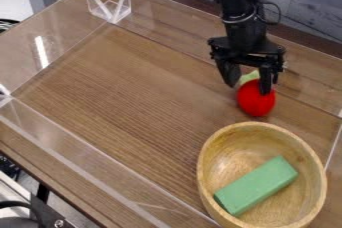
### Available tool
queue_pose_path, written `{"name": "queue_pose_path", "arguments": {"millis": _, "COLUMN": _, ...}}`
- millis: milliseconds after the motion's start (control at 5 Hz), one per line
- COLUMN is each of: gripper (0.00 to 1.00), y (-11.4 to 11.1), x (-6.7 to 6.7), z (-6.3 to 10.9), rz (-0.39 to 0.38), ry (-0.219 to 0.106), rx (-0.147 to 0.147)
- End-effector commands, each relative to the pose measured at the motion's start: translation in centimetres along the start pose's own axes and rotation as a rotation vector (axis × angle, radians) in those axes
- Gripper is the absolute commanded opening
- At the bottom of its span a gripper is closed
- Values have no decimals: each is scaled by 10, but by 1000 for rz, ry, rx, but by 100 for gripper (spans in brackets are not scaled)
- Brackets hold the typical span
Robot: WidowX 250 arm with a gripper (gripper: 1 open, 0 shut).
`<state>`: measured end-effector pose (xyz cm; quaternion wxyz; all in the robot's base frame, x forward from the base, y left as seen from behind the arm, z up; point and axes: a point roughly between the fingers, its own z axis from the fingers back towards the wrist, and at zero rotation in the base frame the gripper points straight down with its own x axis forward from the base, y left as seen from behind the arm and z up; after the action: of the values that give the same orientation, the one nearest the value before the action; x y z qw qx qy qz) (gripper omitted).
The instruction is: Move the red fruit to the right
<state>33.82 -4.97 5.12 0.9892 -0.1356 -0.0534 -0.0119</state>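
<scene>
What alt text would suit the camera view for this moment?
A black robot arm's open pincer hovers just above a small red fruit on a wooden table walled with clear panels. In front, a wooden bowl holds a green block.

Wood-grain table (120, 82) w/ clear plastic walls (54, 32) round it. On it: red fruit (257, 99) at right, wooden bowl (227, 162) in near-right corner w/ a green block (257, 187) inside.

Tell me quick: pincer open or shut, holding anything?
Pincer: open, holding nothing; the red fruit sits on the table just below it.
</scene>
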Motion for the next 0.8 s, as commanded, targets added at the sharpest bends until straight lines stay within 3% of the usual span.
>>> {"name": "queue_pose_path", "arguments": {"millis": 0, "gripper": 100, "y": -9, "x": 14, "z": 24, "rz": 5, "ry": -75, "rx": -8}}
{"name": "queue_pose_path", "arguments": {"millis": 400, "gripper": 100, "y": -21, "x": 21, "z": 28, "rz": 19, "ry": -86, "rx": -17}}
{"name": "queue_pose_path", "arguments": {"millis": 600, "gripper": 100, "y": -17, "x": 29, "z": 38, "rz": 41, "ry": -97, "rx": -23}}
